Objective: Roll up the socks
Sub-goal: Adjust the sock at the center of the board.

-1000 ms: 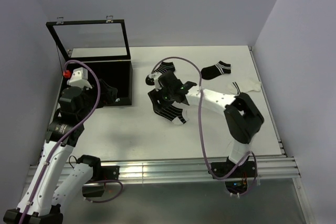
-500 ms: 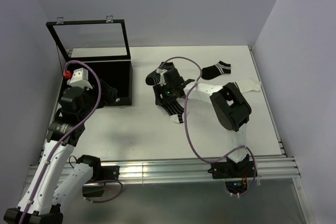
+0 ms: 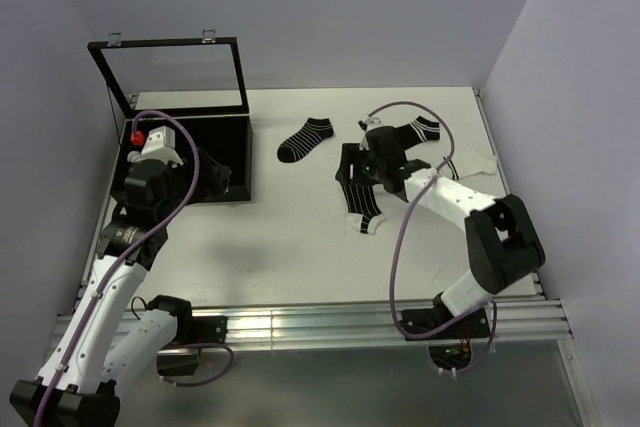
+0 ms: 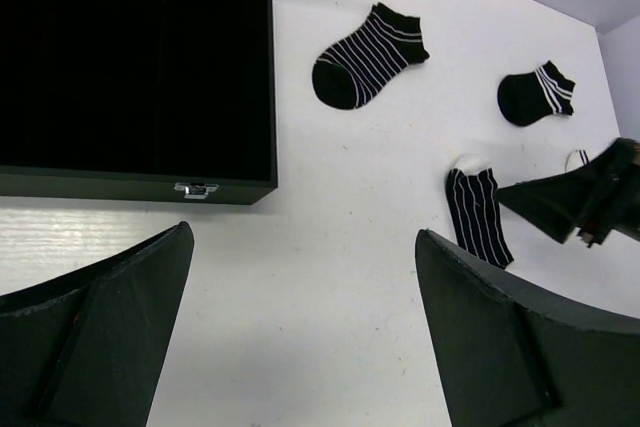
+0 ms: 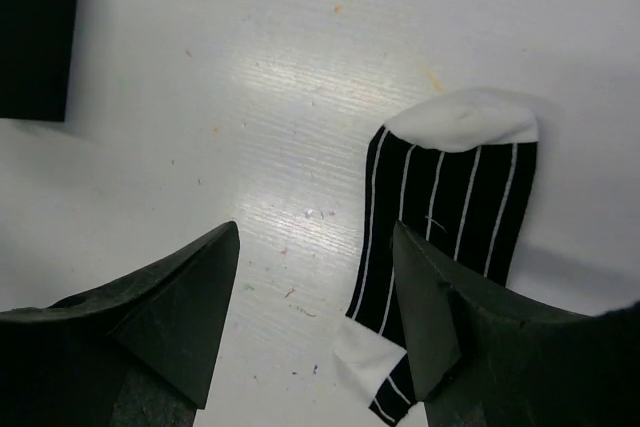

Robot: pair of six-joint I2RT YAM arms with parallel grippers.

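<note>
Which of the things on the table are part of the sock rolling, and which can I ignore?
Job:
striped black sock near the case
black sock with white cuff stripes
striped sock with white toe
white sock

Ignore:
open black case

We count four small ankle socks on the white table (image 3: 270,247). Three are black with thin white stripes: the flat sock near the case (image 3: 305,139), the far sock (image 3: 424,130) and the white-toed sock (image 3: 362,209). One is a white sock with black stripes (image 3: 472,162). There is one black hinged case (image 3: 228,137) and two robot arms, the left arm (image 3: 108,282) and the right arm (image 3: 455,199).
</note>
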